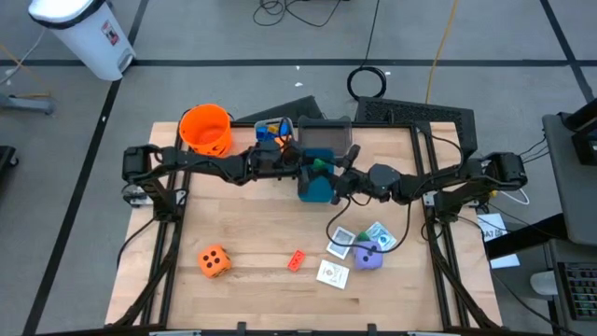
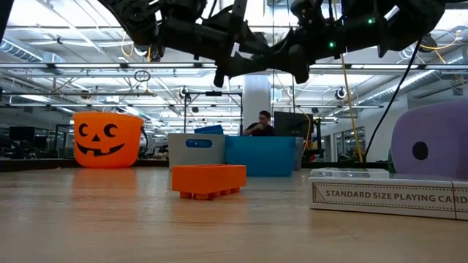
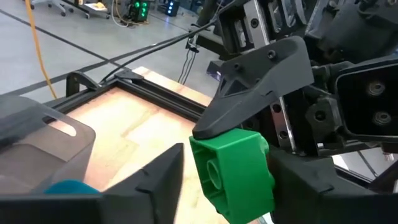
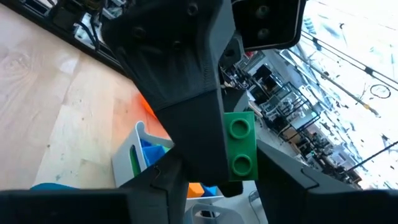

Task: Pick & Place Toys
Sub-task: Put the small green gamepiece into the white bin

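A green block (image 1: pixel 320 166) is clamped by the right gripper (image 1: pixel 328 174) above the blue bin (image 1: pixel 315 189); the left gripper (image 1: pixel 303 164) is closing on it too.

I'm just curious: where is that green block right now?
The green block is up in the air between the two grippers, above the blue bin at the table's back middle in the high view.

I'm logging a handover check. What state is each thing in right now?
green block: off the table, clamped in the right gripper's jaws
right gripper: shut on the block, above the blue bin
left gripper: at the block too, grip unclear
orange die: resting on the table, untouched
red block: lying flat on the table
purple die: on the table, among the cards
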Robot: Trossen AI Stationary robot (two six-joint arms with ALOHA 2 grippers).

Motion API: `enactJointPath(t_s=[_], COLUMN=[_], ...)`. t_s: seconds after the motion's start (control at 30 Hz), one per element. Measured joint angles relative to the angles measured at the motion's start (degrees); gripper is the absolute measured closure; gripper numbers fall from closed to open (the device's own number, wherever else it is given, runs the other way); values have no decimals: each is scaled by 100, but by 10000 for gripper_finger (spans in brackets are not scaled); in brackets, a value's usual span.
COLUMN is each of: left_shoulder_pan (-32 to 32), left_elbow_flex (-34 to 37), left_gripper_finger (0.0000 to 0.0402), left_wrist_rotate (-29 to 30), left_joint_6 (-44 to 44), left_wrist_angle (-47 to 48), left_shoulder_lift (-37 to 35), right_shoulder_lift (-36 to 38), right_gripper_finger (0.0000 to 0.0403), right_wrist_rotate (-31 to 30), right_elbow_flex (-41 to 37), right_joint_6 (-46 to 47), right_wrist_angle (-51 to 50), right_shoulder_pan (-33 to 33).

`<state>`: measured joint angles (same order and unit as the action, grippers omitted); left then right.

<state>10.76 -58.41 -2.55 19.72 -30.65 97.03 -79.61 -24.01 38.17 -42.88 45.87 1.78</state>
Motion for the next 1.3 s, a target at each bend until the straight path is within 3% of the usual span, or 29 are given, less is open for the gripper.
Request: enactJointPath(t_s=[0.2, 0.33, 0.5, 0.8, 1.13, 1.3], left_shoulder_pan=[9, 13, 40, 127, 1104, 1574], left_elbow_flex=[0, 0, 4, 2, 1064, 1449], left_gripper_finger=[290, 291, 299, 300, 300, 300], left_wrist_rotate=[-41, -103, -22, 1603, 2373, 2142], left_joint_6=[166, 0, -585, -1261, -589, -422], left_wrist_angle=[-21, -36, 279, 1786, 1680, 1692], left_shoulder_lift=[11, 15, -304, -1162, -1190, -1081], right_shoulder_lift=[0, 4, 35, 114, 109, 109], right_gripper_finger=[254, 243, 202, 139, 134, 138], right_wrist_rotate=[-23, -11, -9, 19, 19, 18], right_elbow_flex=[2, 2, 2, 0, 0, 0], right_joint_6=[-98, 37, 881, 1362, 1371, 1365], right_wrist_angle=[-118, -129, 144, 359, 338, 347], right_shoulder_pan=[0, -17, -87, -264, -266, -263])
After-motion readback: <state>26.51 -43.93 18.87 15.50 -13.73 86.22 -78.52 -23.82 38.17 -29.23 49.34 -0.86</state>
